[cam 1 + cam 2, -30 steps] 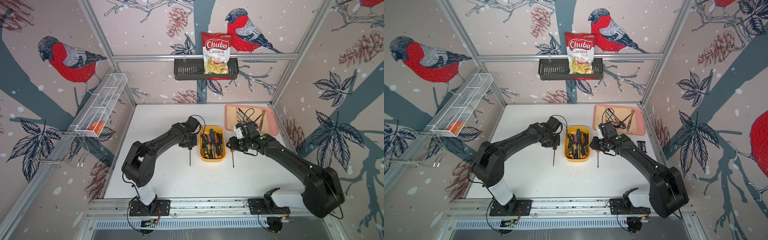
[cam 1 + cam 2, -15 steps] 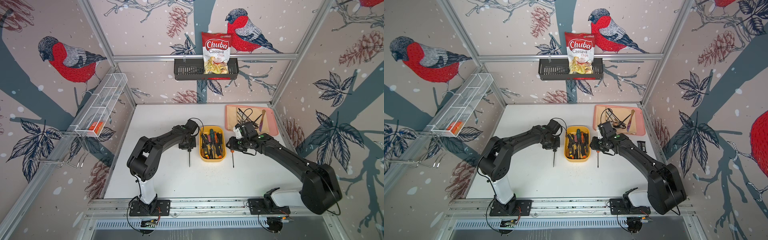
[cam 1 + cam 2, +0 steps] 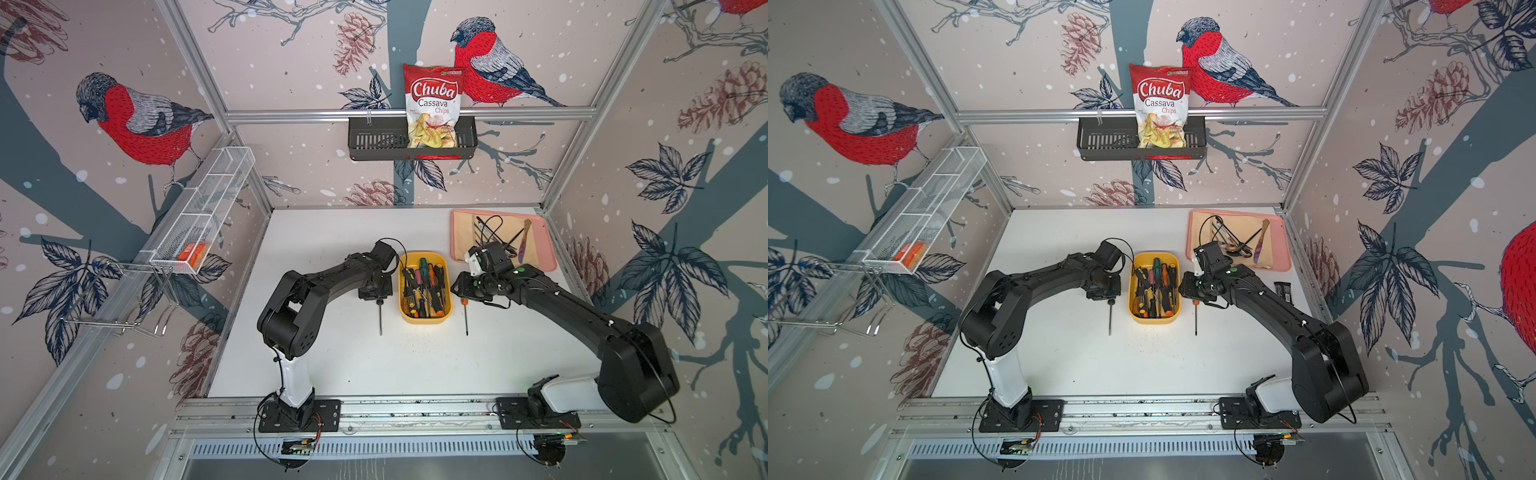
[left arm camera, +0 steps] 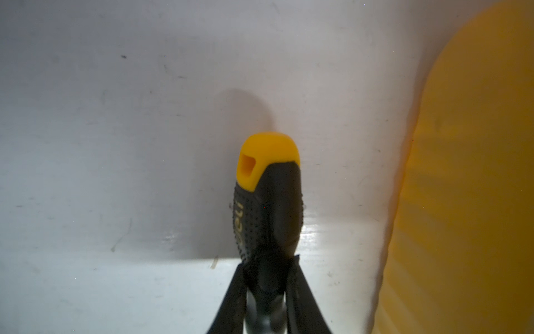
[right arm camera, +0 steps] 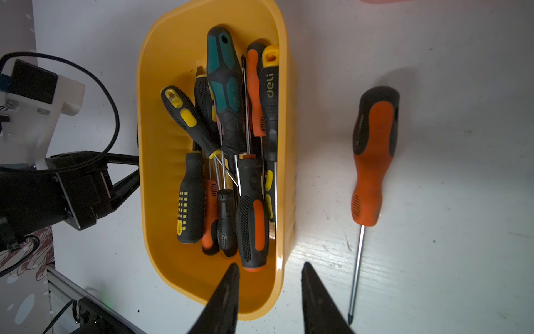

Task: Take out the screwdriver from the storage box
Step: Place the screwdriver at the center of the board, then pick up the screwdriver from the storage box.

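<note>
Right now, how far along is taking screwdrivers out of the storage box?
Done: an orange screwdriver lies on the table beside the storage box. In hand: the left gripper is shut on a black-and-yellow screwdriver outside the box, not yet released. Left: the right gripper is open over the box rim; several screwdrivers are inside.

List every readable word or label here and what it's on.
"Chuba Cassava Chips": chip bag in the wall basket.
"deli": black-and-yellow screwdriver in the storage box.
Partly hidden "eli": held screwdriver in the left gripper.
Unreadable: imprint on the orange screwdriver beside the box.
</note>
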Robot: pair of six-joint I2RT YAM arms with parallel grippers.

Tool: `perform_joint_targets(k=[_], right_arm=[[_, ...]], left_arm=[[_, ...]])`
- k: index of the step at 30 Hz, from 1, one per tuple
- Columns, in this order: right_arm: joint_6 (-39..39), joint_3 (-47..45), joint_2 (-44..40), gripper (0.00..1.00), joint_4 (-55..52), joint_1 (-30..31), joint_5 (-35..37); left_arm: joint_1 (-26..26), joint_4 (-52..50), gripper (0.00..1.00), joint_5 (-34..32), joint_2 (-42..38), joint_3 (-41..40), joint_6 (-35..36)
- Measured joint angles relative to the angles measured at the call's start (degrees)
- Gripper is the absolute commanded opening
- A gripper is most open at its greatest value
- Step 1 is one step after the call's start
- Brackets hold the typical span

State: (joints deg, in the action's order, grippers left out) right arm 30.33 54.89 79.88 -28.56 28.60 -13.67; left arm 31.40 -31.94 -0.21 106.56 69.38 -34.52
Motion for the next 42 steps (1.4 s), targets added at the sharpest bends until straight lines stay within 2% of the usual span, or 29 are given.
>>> perform_joint_targets(k=[11, 21, 30, 42], right_arm=[[-0.4, 0.7, 0.0, 0.38, -0.2, 0.0, 0.0], [-1.7, 2.7, 0.0, 0.4, -1.6, 0.2, -0.5], [-1.7, 5.9, 1.7, 0.41, -3.7, 2.6, 0.7], [2.8, 12.8, 11.7, 0.42, -6.7, 10.8, 9.4]], left_arm=[[0.0, -0.2, 0.39, 0.2, -1.7, 0.1, -0.2], [0.7, -1.6, 0.42, 0.8, -8.3, 0.4, -2.6], [1.7, -0.7, 0.43, 6.2, -15.3, -0.7, -2.5], [1.8, 4.6, 0.44, 15.2, -22.9, -11.2, -1.5]])
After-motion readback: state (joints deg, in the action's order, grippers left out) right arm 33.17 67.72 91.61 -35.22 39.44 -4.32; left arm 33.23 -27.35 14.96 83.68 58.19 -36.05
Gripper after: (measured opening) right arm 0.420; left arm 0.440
